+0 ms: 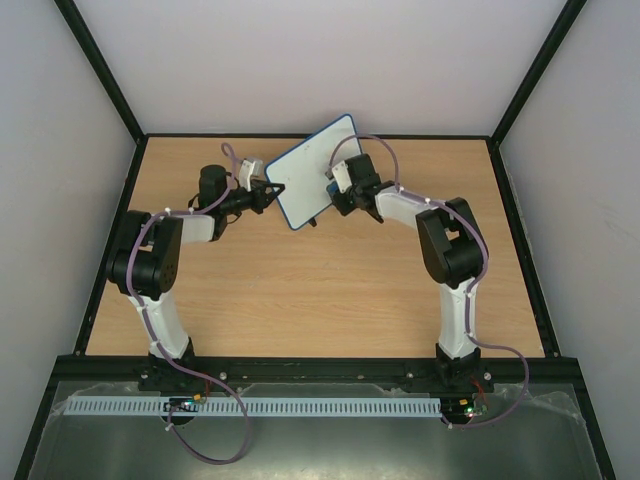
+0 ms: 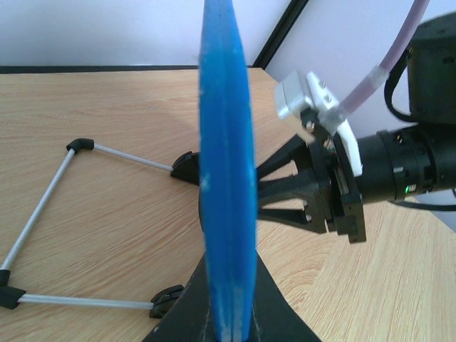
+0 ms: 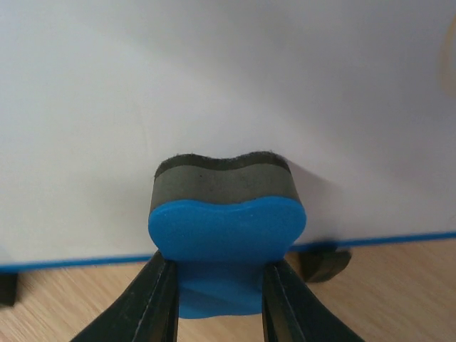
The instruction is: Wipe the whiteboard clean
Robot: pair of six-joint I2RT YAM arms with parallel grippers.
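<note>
The whiteboard [image 1: 312, 165] stands tilted at the upper centre of the top view, on the wooden surface [image 1: 300, 290]. The left end effector [image 1: 276, 189] is closed on its thin blue frame and holds it steady. The right end effector [image 1: 340, 198] is closed on the eraser [image 3: 226, 221], whose dark felt side presses on the white face. The face that shows is smooth and almost without marks, so I judge the wiping almost finished; some parts are hidden. The eraser's blue body is rigid and narrows between the fingers.
</note>
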